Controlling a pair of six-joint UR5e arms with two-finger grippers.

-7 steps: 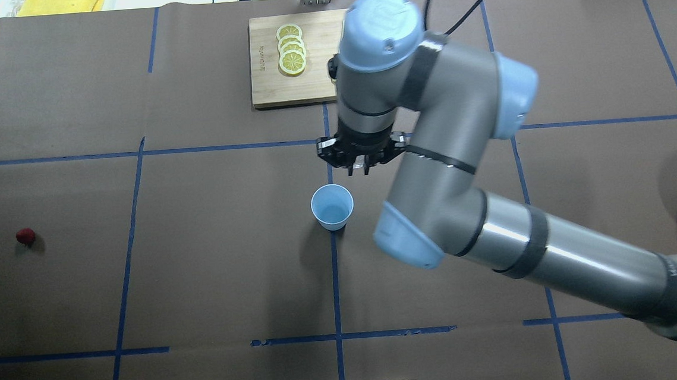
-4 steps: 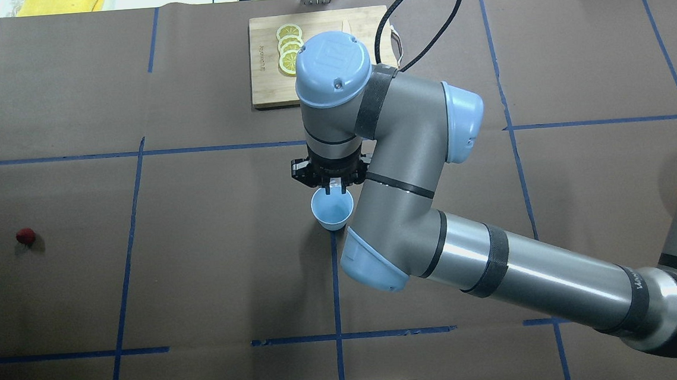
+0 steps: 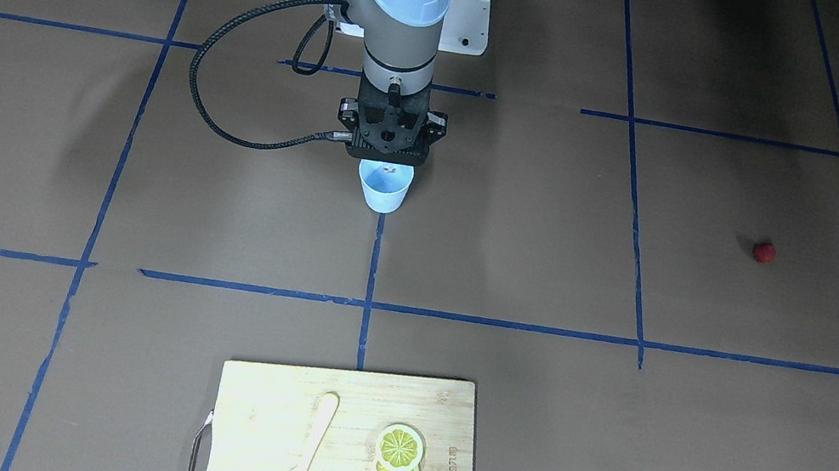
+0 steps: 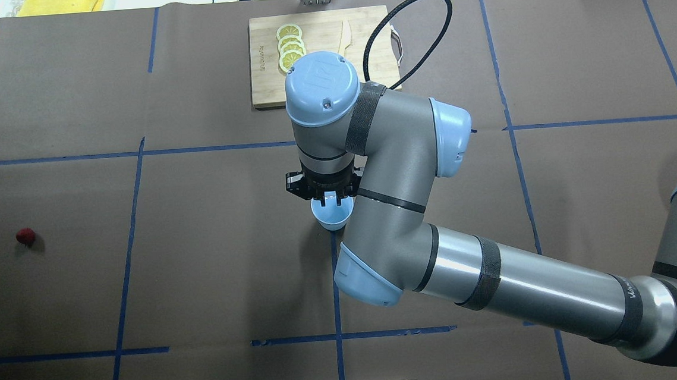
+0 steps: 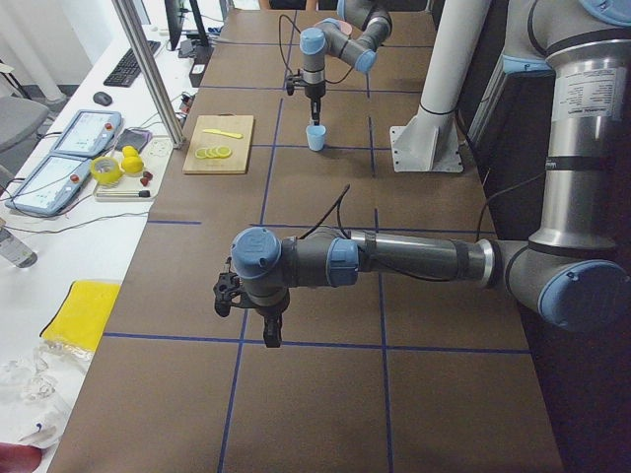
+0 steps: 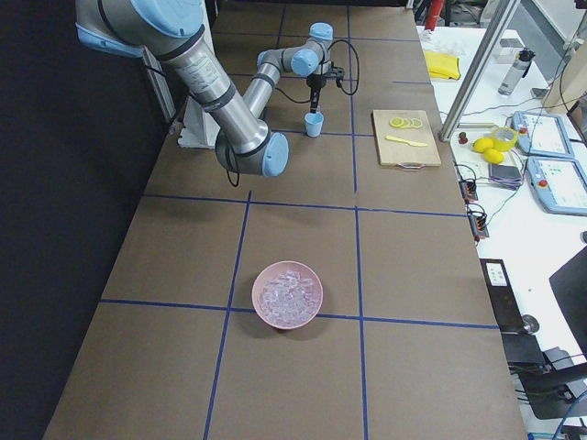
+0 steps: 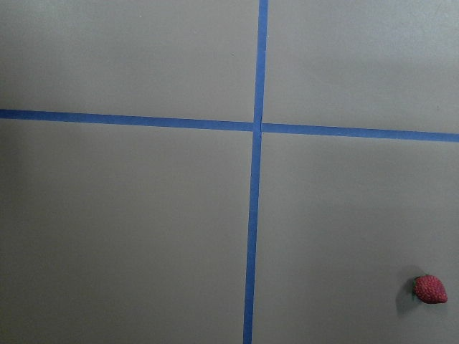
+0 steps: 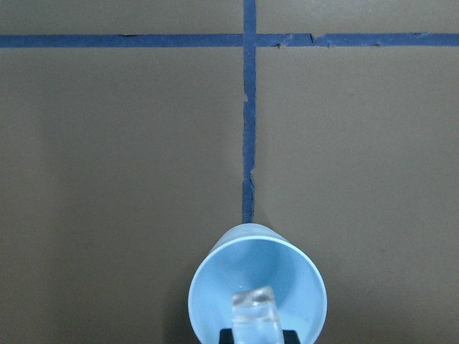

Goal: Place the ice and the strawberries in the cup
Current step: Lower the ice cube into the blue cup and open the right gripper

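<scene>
Item 1. Right pincer (image 4: 328,198): at the centre of the overhead view, pointed straight down over the cup (image 4: 333,217), fingers clamped on the ice (image 8: 256,315)

Item 2. Ice: one clear cube, seen at the bottom centre of the right wrist view, held between the dark fingertips just above the cup's open mouth; not lying in the cup

Item 3. Cup: pale blue, upright on the tabletop (image 4: 213,270), standing on a blue tape line at the middle of the overhead frame; interior showed only blue

Item 4. Strawberry (image 4: 25,236): small, dark red, alone on the tabletop at the far left of the overhead frame, well apart from the cup; also at the lower right corner of the left wrist view

Item 5. Left pincer (image 5: 266,330): in the foreground of the exterior left view, hanging downward above the tabletop; whether its fingers stood apart or together cannot be told

Item 6. Cutting board (image 4: 265,82): wooden, top centre of the overhead frame, bearing a row of overlapping lemon slices (image 4: 289,41)

Item 7. Pink bowl (image 6: 257,298): lower centre of the exterior right view, filled with clear ice pieces
</scene>
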